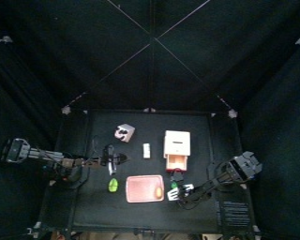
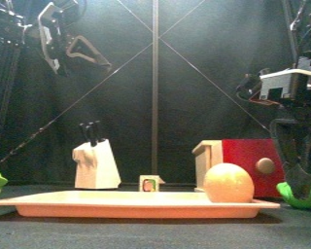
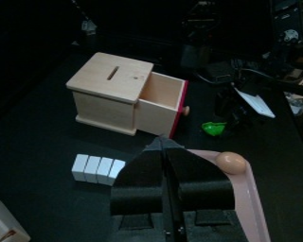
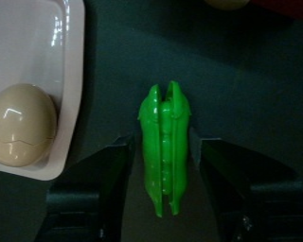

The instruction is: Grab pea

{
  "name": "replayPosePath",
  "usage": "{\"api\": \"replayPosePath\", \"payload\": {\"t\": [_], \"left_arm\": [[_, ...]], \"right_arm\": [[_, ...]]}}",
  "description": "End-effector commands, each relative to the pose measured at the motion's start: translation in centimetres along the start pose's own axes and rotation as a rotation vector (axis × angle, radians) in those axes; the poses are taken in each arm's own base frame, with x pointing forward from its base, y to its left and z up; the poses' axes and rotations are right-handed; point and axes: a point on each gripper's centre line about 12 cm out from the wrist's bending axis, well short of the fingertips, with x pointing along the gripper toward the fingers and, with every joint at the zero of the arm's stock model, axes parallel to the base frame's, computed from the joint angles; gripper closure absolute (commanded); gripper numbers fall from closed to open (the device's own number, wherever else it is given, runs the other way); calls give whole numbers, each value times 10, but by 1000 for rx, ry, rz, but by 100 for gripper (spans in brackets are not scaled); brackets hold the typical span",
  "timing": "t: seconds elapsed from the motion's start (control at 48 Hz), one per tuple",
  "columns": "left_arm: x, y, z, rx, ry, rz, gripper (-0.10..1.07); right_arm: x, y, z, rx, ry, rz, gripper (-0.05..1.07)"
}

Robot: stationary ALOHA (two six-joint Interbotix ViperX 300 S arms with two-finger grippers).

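The pea [image 4: 163,146] is a glossy bright green pod lying on the black table just beside the pink board [image 4: 71,76]. My right gripper [image 4: 167,156] is lowered over it, open, with one jaw on each side of the pod and not touching it. From above the pea [image 1: 174,191] lies at the board's right edge under the right gripper [image 1: 180,194]. From the front the pea [image 2: 298,193] shows low at the far right. My left gripper [image 3: 167,159] is shut on nothing and hangs raised at the left [image 2: 61,44].
An egg [image 2: 228,182] lies on the pink board [image 2: 120,203]. A wooden box [image 1: 179,144] with a red drawer stands behind it. A white block row [image 3: 98,167] lies behind the board, and a white clipped object [image 2: 96,163] and another green item [image 1: 115,185] lie left of the board.
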Motion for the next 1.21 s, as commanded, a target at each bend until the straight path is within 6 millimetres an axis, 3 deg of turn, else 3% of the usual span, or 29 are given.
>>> {"api": "replayPosePath", "payload": {"t": [0.0,0.5,0.833,1.188], "left_arm": [[0,0,5,-3,-15,4,67],[0,2,3,-4,-12,11,67],[0,2,3,-4,-12,11,67],[0,3,2,-6,-9,13,67]], "right_arm": [[-5,5,3,12,5,23,19],[-2,3,2,11,7,14,21],[0,4,2,14,12,19,35],[-22,16,11,24,7,102,38]]}}
